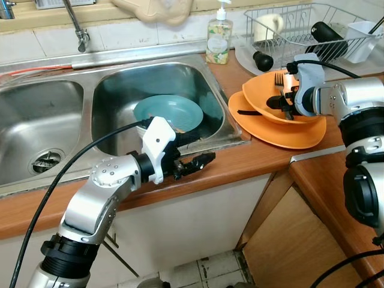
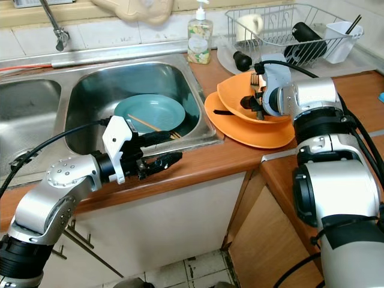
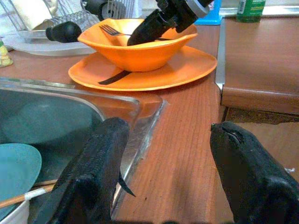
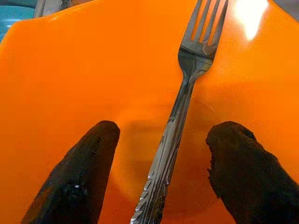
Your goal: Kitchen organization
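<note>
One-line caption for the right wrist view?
Open right gripper straddles a fork lying in the orange bowl.

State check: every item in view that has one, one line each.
Right gripper: open, fingers either side of the fork.
Left gripper: open, empty, over the counter edge.
Fork: lying in the orange bowl.
Orange bowl: upright on the orange plate.
Teal plate: in the sink, chopsticks across it.
Tap: no water running.

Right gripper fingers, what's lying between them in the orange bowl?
A metal fork, resting in the orange bowl, lies between the right gripper's open fingers, untouched; the right wrist view shows it.
</note>
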`<state>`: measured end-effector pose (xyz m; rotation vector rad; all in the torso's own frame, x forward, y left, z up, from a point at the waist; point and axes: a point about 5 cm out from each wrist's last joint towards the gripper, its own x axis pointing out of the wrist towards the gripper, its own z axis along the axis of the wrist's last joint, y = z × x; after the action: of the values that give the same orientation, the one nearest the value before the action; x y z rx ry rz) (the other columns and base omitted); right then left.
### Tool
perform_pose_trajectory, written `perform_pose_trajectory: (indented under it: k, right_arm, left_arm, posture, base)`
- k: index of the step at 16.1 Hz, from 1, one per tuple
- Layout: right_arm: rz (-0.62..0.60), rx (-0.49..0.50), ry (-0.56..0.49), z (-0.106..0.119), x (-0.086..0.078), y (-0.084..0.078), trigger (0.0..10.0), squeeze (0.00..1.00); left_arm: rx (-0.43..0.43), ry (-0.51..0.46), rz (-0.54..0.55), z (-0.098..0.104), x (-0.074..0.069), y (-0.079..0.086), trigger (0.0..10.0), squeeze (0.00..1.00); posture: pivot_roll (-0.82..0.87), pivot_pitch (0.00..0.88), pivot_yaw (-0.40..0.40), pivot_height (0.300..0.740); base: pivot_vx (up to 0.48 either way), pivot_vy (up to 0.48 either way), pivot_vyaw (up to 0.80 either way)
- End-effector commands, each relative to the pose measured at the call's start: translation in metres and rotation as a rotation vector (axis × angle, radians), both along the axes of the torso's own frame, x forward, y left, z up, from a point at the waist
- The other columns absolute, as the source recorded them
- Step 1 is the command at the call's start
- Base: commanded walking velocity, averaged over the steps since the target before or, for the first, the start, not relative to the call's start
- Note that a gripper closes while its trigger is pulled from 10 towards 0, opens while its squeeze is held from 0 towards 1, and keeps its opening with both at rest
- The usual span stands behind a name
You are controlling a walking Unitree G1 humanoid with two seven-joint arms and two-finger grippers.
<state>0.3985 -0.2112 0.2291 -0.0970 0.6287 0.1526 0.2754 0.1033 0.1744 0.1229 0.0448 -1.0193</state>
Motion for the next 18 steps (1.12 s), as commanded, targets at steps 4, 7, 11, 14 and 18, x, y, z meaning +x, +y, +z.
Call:
perform_pose_trajectory:
  k: [4, 7, 11, 14, 18]
  right_arm:
    - [-0.013, 0.042, -0.015, 0.006, 0.0029, -0.0017, 1.9, 0.0]
    - [-0.022, 0.067, -0.018, 0.0064, 0.0031, -0.0029, 0.2, 0.0]
    - [-0.023, 0.084, -0.016, 0.0057, 0.0037, -0.0026, 0.0, 0.0]
    - [-0.017, 0.086, -0.01, 0.0048, 0.0034, -0.0022, 0.0, 0.0]
    - [-0.023, 0.081, -0.021, 0.0061, 0.0038, -0.004, 0.0, 0.0]
  left_arm:
    - [0.012, -0.01, -0.014, 0.0022, -0.0018, -0.0017, 10.0, 0.0]
    - [0.01, -0.011, -0.016, 0.0023, -0.0016, -0.0019, 10.0, 0.0]
    - [0.01, -0.012, -0.017, 0.0025, -0.0008, -0.0025, 10.0, 0.0]
    - [0.009, -0.012, -0.018, 0.0026, -0.0009, -0.0028, 10.0, 0.0]
    - [0.01, -0.015, -0.02, 0.0026, -0.0001, -0.0033, 10.0, 0.0]
  posture:
    - [-0.1, 0.0, 0.032, 0.74]
    - [-0.1, 0.0, 0.032, 0.74]
    - [-0.09, 0.0, 0.031, 0.74]
    - [-0.09, 0.0, 0.031, 0.74]
    - [-0.1, 0.0, 0.034, 0.74]
  base:
    - [0.0, 0.0, 0.0]
    - [0.0, 0.0, 0.0]
    - [0.0, 0.0, 0.0]
    - [0.0, 0.0, 0.0]
    - [0.0, 0.0, 0.0]
